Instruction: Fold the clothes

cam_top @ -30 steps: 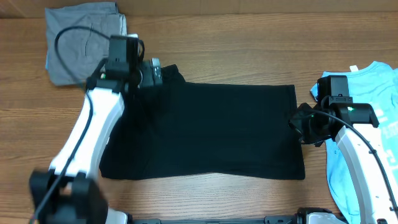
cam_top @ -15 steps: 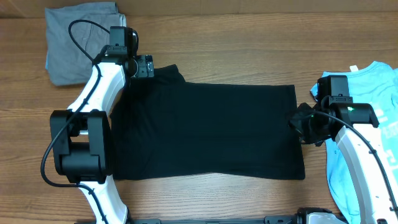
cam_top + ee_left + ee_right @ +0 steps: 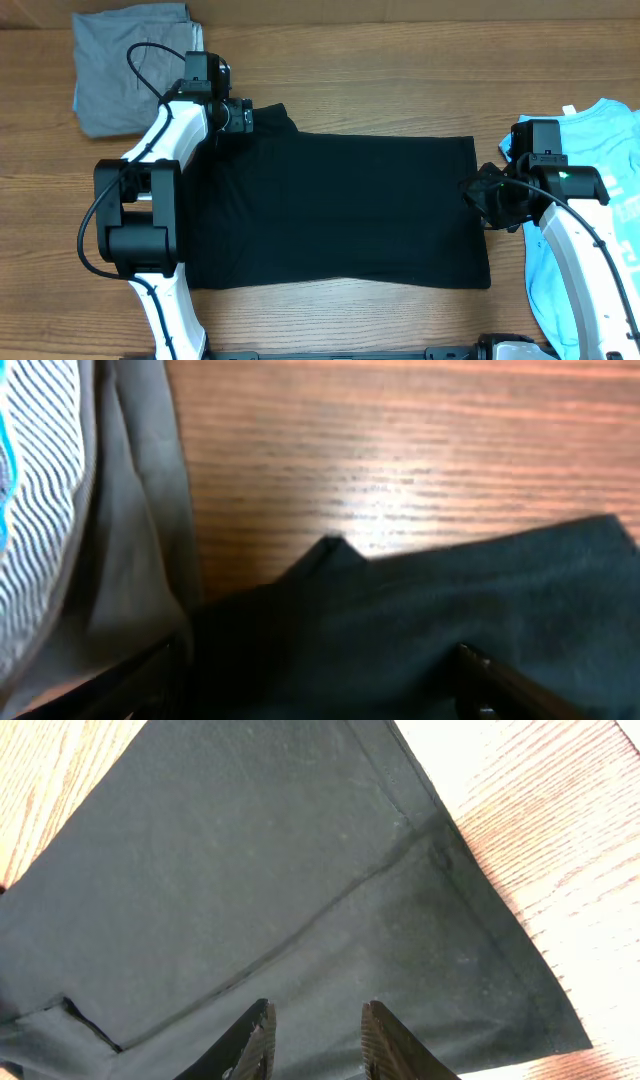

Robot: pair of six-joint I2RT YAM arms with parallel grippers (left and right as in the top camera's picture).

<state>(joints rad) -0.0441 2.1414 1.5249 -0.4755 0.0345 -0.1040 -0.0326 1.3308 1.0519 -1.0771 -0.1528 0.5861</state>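
Note:
The black T-shirt (image 3: 340,210) lies flat in a folded rectangle mid-table. My left gripper (image 3: 250,120) is down at its far left corner. In the left wrist view the black T-shirt (image 3: 420,600) fills the bottom, and my left gripper (image 3: 320,660) is open wide, its fingers either side of the cloth. My right gripper (image 3: 478,200) sits at the shirt's right edge. In the right wrist view my right gripper (image 3: 318,1020) is open just above the black T-shirt (image 3: 250,850), near a seam and the hem corner, with nothing pinched.
A grey garment (image 3: 130,70) lies folded at the far left corner, just behind my left gripper, and shows as the grey garment (image 3: 130,510) in the left wrist view. A light-blue T-shirt (image 3: 600,200) lies under my right arm. Bare wooden table (image 3: 400,60) runs along the far side.
My left arm has swung its elbow up and inward. Its gripper has come down to the shirt's far left corner, shifting slightly right, with its jaws a little narrower. My right arm has not moved.

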